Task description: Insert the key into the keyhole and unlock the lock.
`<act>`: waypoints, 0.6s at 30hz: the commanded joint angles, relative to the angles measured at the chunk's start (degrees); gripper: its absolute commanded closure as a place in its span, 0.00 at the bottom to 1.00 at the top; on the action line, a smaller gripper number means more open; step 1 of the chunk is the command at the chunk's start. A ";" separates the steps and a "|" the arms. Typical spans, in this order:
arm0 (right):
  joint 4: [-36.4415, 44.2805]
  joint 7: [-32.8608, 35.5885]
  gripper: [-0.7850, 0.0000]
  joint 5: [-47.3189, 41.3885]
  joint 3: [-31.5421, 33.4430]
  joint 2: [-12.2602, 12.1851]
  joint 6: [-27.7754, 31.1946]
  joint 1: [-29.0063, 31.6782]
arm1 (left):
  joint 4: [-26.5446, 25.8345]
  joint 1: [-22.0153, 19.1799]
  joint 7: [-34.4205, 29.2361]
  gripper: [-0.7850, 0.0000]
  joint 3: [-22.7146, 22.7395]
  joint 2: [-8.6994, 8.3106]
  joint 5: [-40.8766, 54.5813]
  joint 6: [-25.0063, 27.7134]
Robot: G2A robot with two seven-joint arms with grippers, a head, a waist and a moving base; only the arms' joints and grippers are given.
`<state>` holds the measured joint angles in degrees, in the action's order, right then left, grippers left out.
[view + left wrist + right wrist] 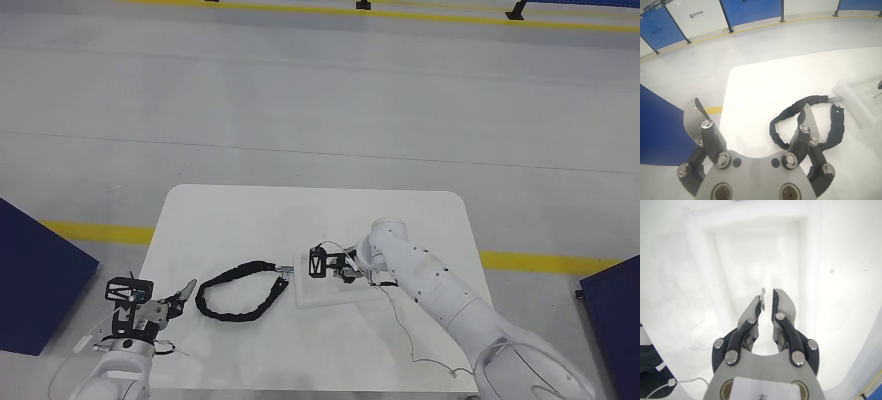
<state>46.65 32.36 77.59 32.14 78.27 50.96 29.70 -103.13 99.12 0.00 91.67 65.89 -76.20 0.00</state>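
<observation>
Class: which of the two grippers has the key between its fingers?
The right gripper, above the white tray, nearly closed around the key; the left gripper gapes empty beside the chain lock.

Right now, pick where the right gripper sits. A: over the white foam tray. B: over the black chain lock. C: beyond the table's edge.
A: the right gripper hangs over the white foam tray, apart from the black chain lock.

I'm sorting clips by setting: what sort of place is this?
Probably a factory-style robot test hall: grey floor with yellow painted lines, blue and white partition panels on black stands, one white rounded table.
</observation>
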 commanded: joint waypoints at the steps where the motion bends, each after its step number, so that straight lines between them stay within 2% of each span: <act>1: -0.27 -0.19 1.00 0.04 -0.09 0.17 0.21 -0.11 | 0.00 0.00 0.00 0.00 0.00 0.00 0.00 0.00; 10: 1.73 0.14 1.00 0.31 1.24 -0.56 2.74 -0.04 | 0.00 0.00 0.00 0.00 0.00 0.00 0.00 0.00; 18: 9.29 1.44 1.00 -0.96 7.06 -3.68 3.84 2.08 | 0.00 0.00 0.00 0.00 0.00 0.00 0.00 0.00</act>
<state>54.57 33.71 77.38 37.73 75.20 54.88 31.29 -103.13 99.12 0.00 91.67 65.89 -76.20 0.00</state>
